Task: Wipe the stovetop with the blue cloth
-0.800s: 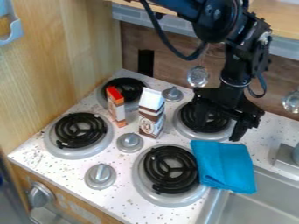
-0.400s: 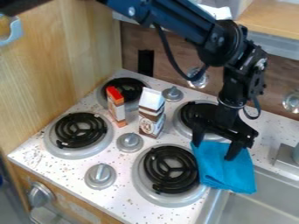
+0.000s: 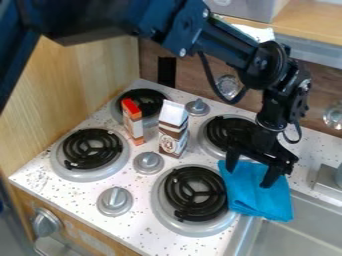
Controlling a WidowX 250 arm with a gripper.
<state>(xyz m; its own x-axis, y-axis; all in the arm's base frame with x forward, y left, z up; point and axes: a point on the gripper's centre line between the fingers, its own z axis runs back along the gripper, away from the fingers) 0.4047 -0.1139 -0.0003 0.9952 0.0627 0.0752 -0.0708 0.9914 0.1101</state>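
Blue cloth [image 3: 255, 200], 4-5 o'clock: soft, matt fabric. Sink [image 3: 300, 235], 5 o'clock: satiny metal. Burner coil [image 3: 175, 190], 5-6 o'clock: blk., matt metal; pan [image 3: 161, 202] smooth, shiny metal. Side panel [image 3: 87, 82], 10 o'clock: smooth, grained wood. Carton [image 3: 173, 131], ctr.: smooth, paper-like.

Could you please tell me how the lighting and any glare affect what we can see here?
In the camera view, light falls brightly on the white counter, with soft shine on the metal sink and front knob; in the same view, the arm reads mostly dark, and the gripper, its jaws apart, contrasts well with the blue cloth.
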